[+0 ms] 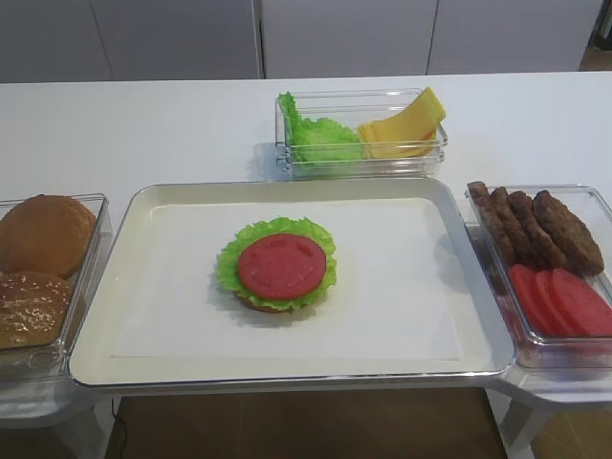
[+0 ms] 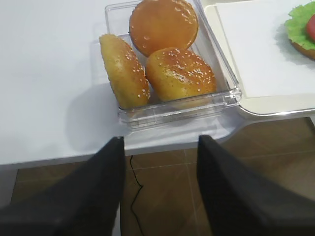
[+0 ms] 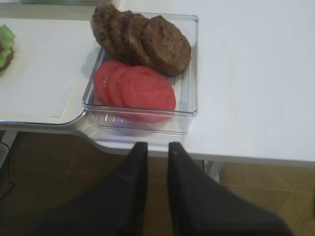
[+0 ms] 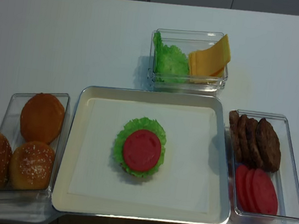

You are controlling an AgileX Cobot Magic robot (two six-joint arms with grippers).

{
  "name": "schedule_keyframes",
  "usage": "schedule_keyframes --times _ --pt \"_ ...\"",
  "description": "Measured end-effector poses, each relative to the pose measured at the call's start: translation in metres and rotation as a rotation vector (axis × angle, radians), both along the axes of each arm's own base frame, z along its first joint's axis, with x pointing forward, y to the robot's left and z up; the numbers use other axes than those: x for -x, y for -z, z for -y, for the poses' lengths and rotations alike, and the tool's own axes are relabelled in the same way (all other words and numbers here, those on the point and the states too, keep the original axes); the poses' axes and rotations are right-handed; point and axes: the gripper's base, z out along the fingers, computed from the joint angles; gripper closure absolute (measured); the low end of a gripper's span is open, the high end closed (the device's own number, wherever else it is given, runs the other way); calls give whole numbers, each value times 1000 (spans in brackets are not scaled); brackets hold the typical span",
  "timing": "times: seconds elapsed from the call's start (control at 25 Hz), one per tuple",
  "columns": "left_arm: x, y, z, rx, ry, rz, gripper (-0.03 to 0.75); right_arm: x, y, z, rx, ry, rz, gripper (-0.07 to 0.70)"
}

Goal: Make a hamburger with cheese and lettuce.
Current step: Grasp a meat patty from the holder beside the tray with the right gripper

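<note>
The hamburger (image 1: 277, 267) lies in the middle of the tray (image 1: 287, 376) as a stack: bun base, frilly green leaf, red tomato slice on top. Spare lettuce (image 1: 318, 134) and a fanned stack of pale yellow cheese (image 1: 404, 126) share a clear box behind the tray. My right gripper (image 3: 153, 146) is shut and empty, off the table's front edge just before the box of tomato slices (image 3: 140, 91). My left gripper (image 2: 160, 140) is open and empty, off the front edge before the bun box (image 2: 231, 93). Neither gripper shows in the two high views.
A clear box at the right holds brown patties (image 1: 535, 228) and red tomato slices (image 1: 562, 298). A clear box at the left holds three domed buns (image 4: 42, 117). The white table (image 1: 143, 124) stretches behind; brown floor lies below its front edge.
</note>
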Motion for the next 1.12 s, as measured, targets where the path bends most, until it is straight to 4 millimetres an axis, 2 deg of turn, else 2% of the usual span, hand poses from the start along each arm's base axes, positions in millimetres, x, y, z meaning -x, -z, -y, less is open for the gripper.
schedule_keyframes --times 0.48,0.6,0.72,0.84,1.04,1.12 --pt "0 0 0 0 0 0 356 0 0 0 -20 6 -3 503" --pt "0 0 0 0 0 0 356 0 0 0 -21 7 -3 430" --pt "0 0 0 0 0 0 356 0 0 0 -34 15 -6 262" --pt "0 0 0 0 0 0 356 0 -1 -1 -53 20 2 159" --pt "0 0 0 0 0 0 356 5 -22 -1 -95 30 70 131" --pt "0 0 0 0 0 0 356 0 -32 -1 -97 33 57 129"
